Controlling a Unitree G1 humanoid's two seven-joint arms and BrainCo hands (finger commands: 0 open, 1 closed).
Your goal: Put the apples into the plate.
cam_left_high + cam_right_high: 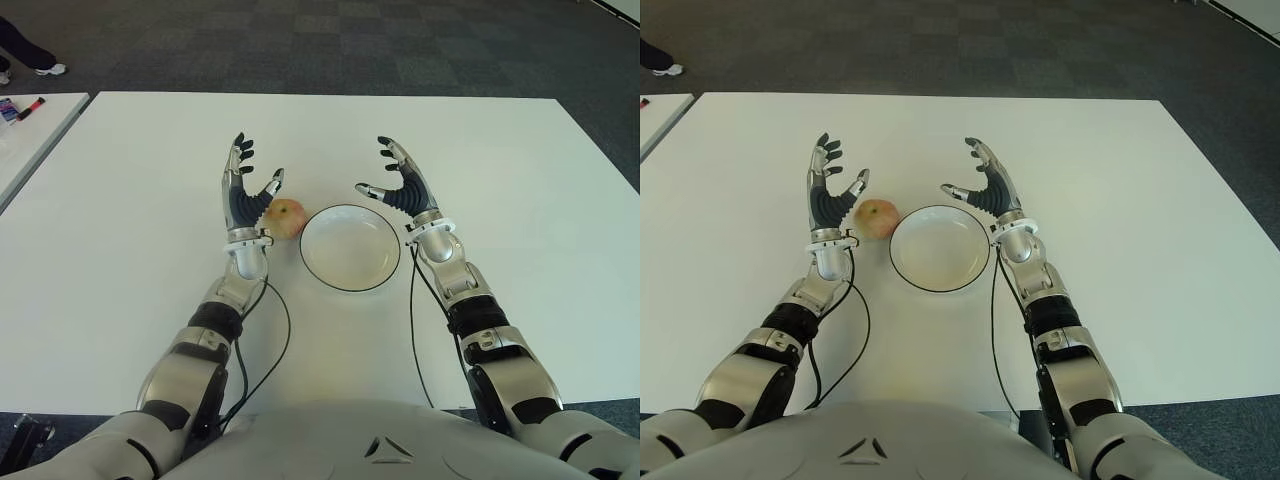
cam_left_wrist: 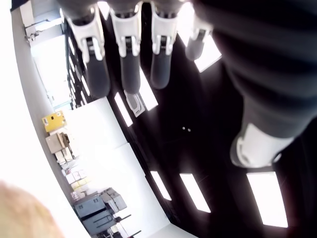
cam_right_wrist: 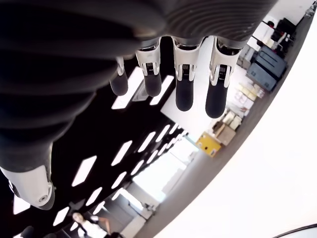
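One yellow-red apple [image 1: 287,217] lies on the white table [image 1: 130,200], just left of an empty white plate [image 1: 350,247] with a dark rim. My left hand [image 1: 245,190] stands upright right beside the apple on its left, fingers spread, thumb close to the fruit, holding nothing. A blurred edge of the apple [image 2: 25,213] shows in the left wrist view. My right hand [image 1: 398,178] is raised over the plate's far right rim, fingers spread and empty. Both wrist views look up past straight fingers at the ceiling.
A second white table [image 1: 30,130] stands at the far left with a small red-and-black item [image 1: 28,105] on it. A person's shoe [image 1: 48,69] shows on the dark carpet at the top left. Cables trail from both wrists toward me.
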